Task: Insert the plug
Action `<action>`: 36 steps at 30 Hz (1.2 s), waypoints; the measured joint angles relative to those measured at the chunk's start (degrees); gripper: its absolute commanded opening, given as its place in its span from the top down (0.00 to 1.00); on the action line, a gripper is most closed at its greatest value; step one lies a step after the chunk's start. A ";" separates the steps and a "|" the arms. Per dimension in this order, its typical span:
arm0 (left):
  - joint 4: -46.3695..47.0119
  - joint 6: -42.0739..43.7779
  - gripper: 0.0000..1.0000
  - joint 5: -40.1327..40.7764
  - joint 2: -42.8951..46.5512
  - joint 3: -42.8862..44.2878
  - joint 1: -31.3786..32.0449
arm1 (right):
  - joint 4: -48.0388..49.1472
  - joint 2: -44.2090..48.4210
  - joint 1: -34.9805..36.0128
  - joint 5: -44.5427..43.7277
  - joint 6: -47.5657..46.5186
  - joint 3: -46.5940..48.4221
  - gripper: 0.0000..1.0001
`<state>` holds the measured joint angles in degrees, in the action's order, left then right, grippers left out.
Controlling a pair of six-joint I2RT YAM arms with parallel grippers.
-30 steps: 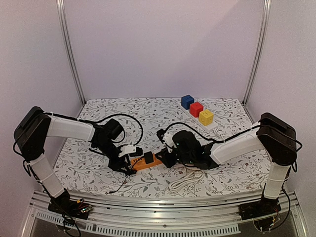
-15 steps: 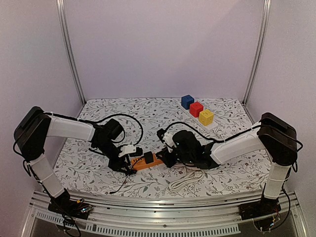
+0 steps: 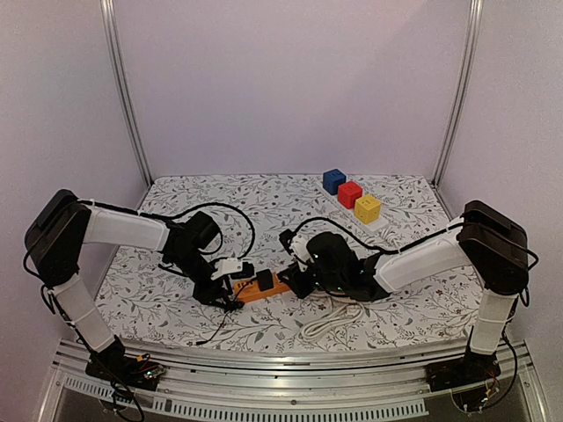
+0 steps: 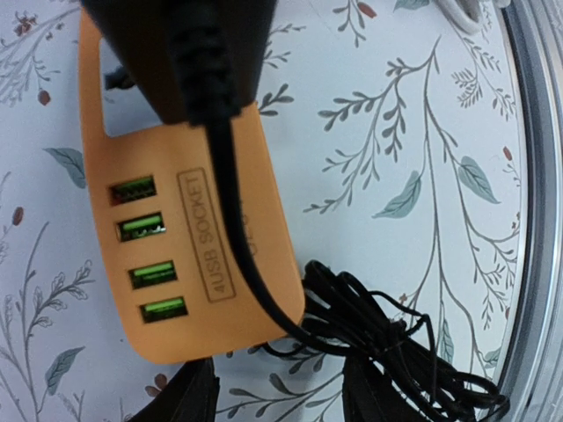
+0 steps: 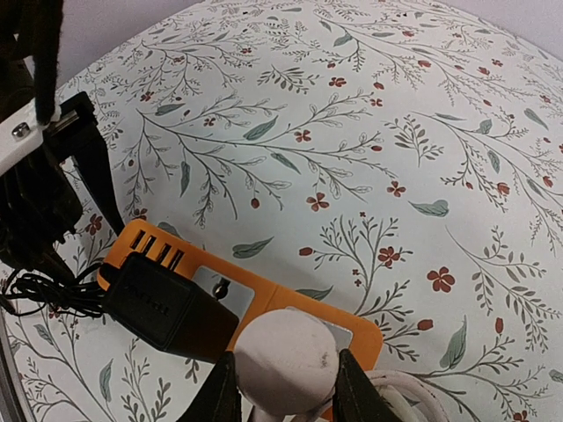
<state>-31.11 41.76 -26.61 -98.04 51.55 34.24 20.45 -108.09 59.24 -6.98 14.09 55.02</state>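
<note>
An orange power strip [image 3: 268,288] [image 4: 189,255] [image 5: 264,290] lies near the table's front, with a black adapter [image 5: 163,303] [image 4: 189,53] plugged into it. In the right wrist view a round white plug [image 5: 286,360] sits over the strip's near socket, and my right gripper [image 5: 286,387] [image 3: 297,283] is shut on it. How deep the plug sits cannot be seen. My left gripper [image 4: 277,404] [image 3: 227,294] stands open at the strip's USB end, its fingers [image 4: 176,400] apart, with cloth and some black cable between them. The adapter's black cable [image 4: 237,237] runs across the strip.
A tangled bundle of black cable [image 4: 413,352] lies beside the left gripper's right finger. A coiled white cable [image 3: 330,321] [image 5: 422,396] trails from the plug toward the front edge. Blue [image 3: 333,181], red [image 3: 349,194] and yellow [image 3: 368,208] cubes stand at the back right.
</note>
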 measured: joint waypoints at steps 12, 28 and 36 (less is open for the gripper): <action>0.00 0.00 0.52 0.02 0.00 0.00 0.00 | -0.39 -1.53 0.00 -1.27 0.81 1.70 1.00; -0.04 -0.02 0.50 0.02 0.00 -0.02 0.00 | 1.22 -5.27 0.00 -4.07 2.56 3.21 1.00; -0.09 -0.02 0.50 0.04 -0.02 0.00 0.00 | -3.13 -8.09 0.00 -4.68 4.44 8.24 1.00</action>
<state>-31.20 41.74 -26.57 -98.06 51.55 34.24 17.32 -116.18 59.24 -11.66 18.52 63.26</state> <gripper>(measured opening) 0.503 0.297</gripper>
